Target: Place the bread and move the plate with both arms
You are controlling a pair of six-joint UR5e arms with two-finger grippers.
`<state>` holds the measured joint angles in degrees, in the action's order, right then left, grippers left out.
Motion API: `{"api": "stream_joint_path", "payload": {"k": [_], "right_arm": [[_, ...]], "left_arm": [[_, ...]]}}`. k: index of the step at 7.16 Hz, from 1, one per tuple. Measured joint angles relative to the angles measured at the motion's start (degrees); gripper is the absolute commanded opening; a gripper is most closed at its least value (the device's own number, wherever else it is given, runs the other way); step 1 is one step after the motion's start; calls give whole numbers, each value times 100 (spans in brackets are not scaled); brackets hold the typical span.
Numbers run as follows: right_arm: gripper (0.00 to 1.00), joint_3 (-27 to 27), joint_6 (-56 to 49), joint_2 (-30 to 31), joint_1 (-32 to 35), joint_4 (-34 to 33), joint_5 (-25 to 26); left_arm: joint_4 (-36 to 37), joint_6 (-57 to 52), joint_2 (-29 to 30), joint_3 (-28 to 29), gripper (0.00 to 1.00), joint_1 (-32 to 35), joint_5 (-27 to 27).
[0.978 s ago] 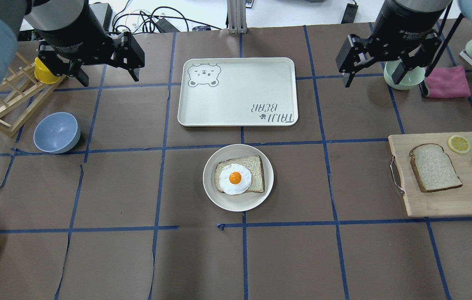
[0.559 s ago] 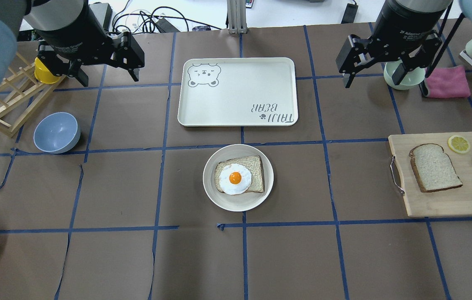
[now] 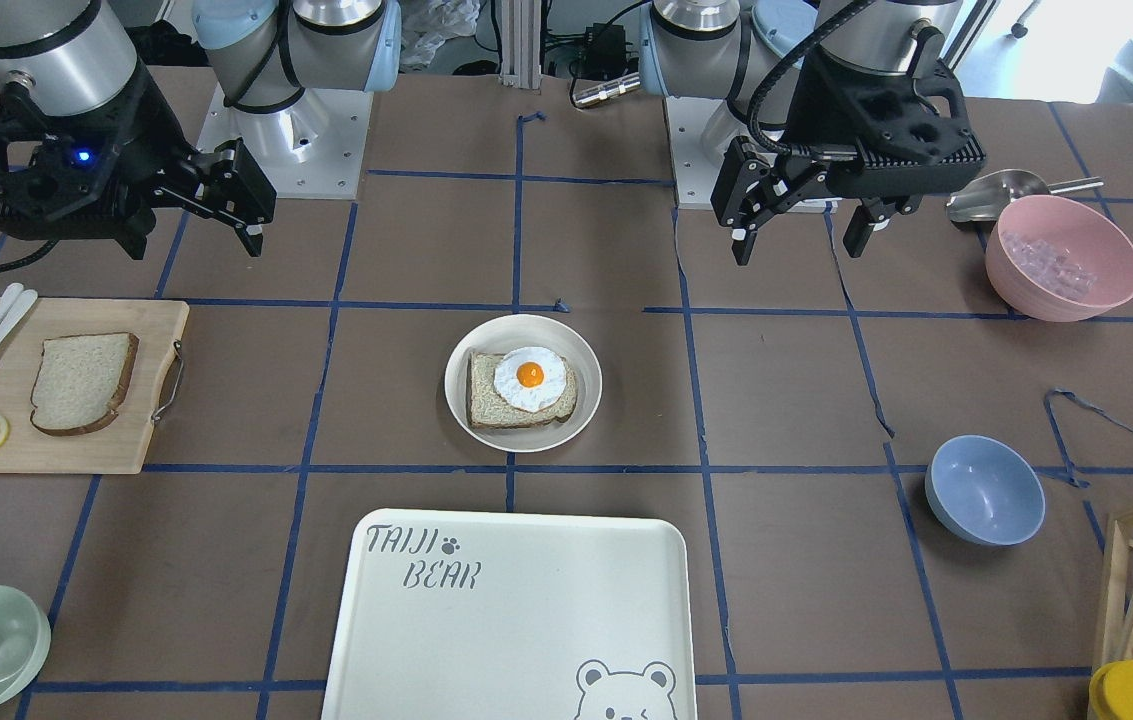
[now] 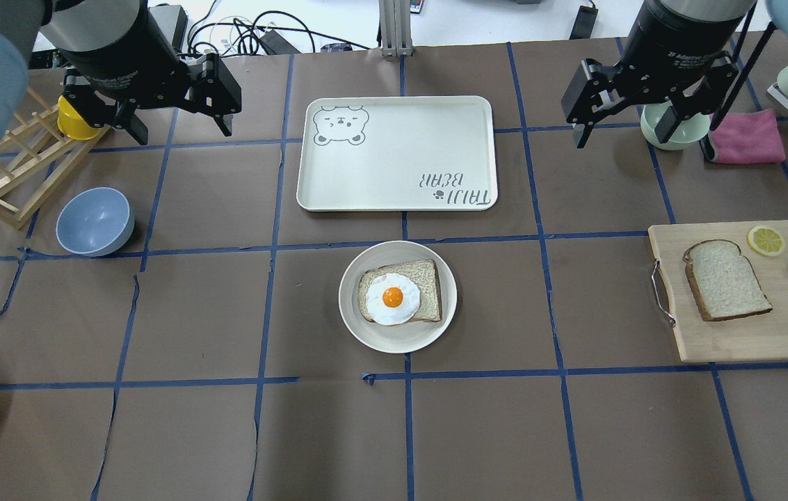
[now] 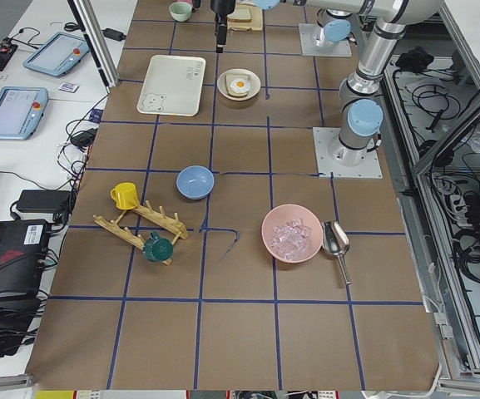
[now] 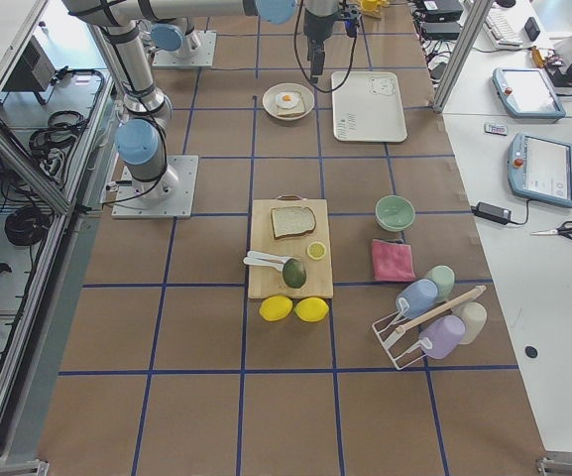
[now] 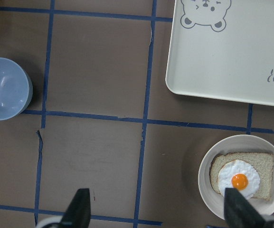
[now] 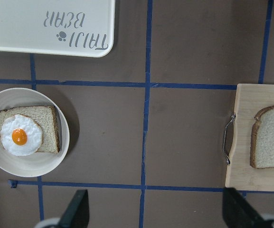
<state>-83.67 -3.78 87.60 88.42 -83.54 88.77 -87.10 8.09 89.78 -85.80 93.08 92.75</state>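
Observation:
The bread (image 4: 726,280) lies flat on a wooden cutting board (image 4: 741,337) at the right; it also shows in the front view (image 3: 84,381) and the right wrist view (image 8: 272,137). The plate (image 4: 397,342) sits mid-table and holds a darker slice with a fried egg (image 4: 392,298); the plate also shows in the left wrist view (image 7: 206,190). My left gripper (image 4: 181,129) is open and empty, high at the far left. My right gripper (image 4: 623,138) is open and empty, high at the far right, beyond the board.
The TAIJI BEAR tray (image 4: 397,153) lies just beyond the plate. A blue bowl (image 4: 94,221) and a wooden rack (image 4: 4,174) are at the left. A green bowl (image 4: 672,132) and a pink cloth (image 4: 745,136) are under the right arm. A lemon slice (image 4: 766,240) and cutlery share the board.

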Motion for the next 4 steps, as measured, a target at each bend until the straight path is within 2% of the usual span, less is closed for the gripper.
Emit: {"api": "stream_joint_path", "payload": {"k": [4], "right_arm": [[100,-12,-44,-73,-16,-29,3]], "left_arm": [[0,0,2,-6,100,1,-1]]}}
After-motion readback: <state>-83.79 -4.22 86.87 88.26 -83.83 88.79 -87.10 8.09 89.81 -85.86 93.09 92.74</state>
